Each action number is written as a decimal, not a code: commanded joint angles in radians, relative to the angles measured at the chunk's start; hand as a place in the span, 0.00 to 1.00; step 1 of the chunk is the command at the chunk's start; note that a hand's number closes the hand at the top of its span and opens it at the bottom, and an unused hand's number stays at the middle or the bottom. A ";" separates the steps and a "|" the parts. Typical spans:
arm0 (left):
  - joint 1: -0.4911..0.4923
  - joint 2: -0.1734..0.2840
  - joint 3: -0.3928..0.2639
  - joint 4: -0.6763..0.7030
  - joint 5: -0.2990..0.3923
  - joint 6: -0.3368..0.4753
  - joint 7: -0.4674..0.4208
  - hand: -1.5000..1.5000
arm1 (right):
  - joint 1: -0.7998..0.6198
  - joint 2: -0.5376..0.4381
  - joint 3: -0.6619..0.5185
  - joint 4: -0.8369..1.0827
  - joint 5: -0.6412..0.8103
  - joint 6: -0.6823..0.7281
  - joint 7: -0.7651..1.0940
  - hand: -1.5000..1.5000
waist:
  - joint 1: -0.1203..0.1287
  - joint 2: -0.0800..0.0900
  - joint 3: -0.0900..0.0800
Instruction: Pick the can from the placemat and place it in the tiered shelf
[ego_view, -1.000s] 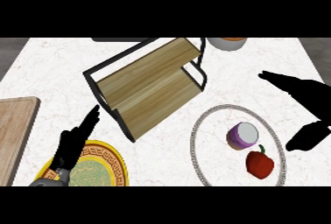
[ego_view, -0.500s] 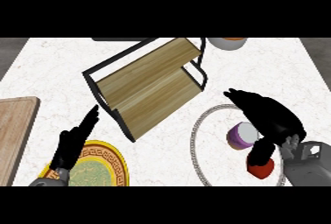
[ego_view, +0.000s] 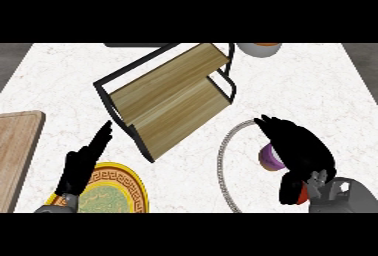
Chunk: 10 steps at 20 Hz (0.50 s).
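White marble bench (ego_view: 66, 80) carries the purple can (ego_view: 269, 156) on the round placemat (ego_view: 230, 145) at right, half hidden under the right hand (ego_view: 299, 150), whose fingers should curl evenly around it, not yet closed, before lifting toward the tiered shelf (ego_view: 170, 97).

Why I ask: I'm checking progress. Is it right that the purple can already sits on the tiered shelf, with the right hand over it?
No. In the head view the can is on the round placemat, under the right hand; nothing sits on the tiered shelf.
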 joint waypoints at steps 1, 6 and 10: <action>-0.034 0.000 0.036 0.005 0.009 -0.035 0.035 0.50 | 0.018 0.019 0.010 0.007 0.098 0.001 -0.004 0.00 | 0.000 0.001 0.000; 0.062 -0.032 -0.001 -0.115 -0.042 -0.005 0.091 0.50 | 0.056 -0.006 -0.032 0.012 0.171 -0.022 -0.086 0.00 | 0.003 0.001 0.000; -0.013 -0.052 0.047 0.000 -0.054 -0.023 0.026 0.50 | 0.099 -0.002 -0.040 0.024 0.225 -0.021 -0.145 0.00 | -0.001 0.001 0.000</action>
